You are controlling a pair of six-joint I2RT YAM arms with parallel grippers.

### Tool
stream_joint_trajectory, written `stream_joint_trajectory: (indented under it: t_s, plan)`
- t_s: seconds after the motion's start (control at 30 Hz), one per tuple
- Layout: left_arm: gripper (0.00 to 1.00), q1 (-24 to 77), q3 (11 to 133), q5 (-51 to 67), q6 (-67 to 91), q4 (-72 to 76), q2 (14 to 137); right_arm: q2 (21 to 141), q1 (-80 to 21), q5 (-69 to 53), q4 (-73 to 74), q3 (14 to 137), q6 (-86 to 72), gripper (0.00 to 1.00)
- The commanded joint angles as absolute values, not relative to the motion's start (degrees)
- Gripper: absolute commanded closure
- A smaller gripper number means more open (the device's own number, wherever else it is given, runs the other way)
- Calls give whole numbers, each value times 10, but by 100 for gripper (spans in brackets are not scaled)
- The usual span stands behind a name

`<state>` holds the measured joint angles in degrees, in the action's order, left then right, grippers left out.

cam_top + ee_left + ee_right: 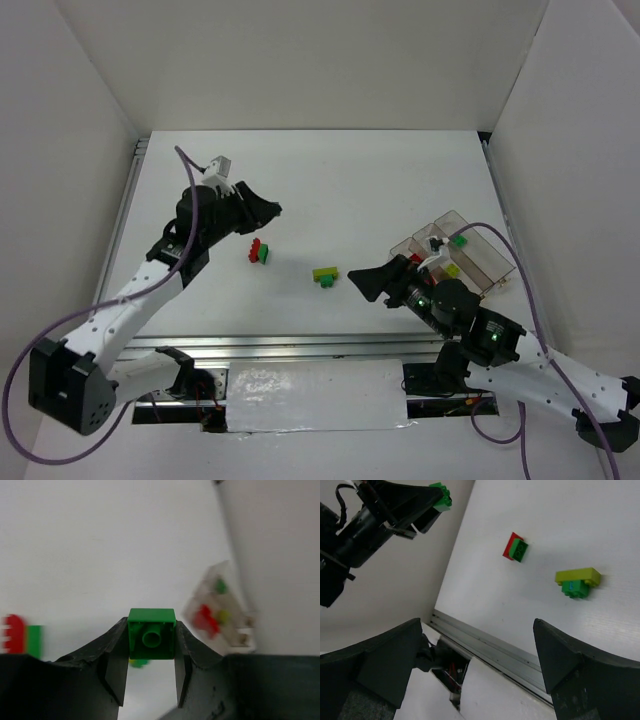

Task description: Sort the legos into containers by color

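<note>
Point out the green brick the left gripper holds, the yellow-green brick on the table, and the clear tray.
green brick (151, 634), left wrist view, middle of its hollow underside.
yellow-green brick (577, 575), right wrist view, its long side face.
clear tray (485, 255), top external view, bare right-hand compartment.

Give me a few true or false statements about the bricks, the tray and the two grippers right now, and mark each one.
1. The left gripper is shut on a green brick. True.
2. The right gripper clamps a yellow brick. False: its jaws are wide open and hold nothing.
3. The tray already has bricks in it. True.
4. Every loose brick is off the table. False: a red and green pair and a yellow-green stack lie on it between the arms.
</note>
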<state>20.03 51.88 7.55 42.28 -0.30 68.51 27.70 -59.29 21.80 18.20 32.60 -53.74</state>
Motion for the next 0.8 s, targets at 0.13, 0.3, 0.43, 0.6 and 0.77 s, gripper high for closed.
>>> stream_joint_trajectory:
  t_s: [0.13,0.3,0.43,0.6,0.77]
  plan:
    - [100,321,425,55,741,98,585,347,-616,199,-19,317,-425,4]
    - [100,393,430,-23,879,100,577,435,-668,329,-62,349,-350,8]
    - [100,433,497,-50,907,26,603,473,-686,381,-98,367,-316,14]
    - [100,452,503,-63,916,30,618,487,-687,372,-143,365,-300,19]
    - [100,459,499,-57,918,43,633,490,-688,383,-161,368,-294,22]
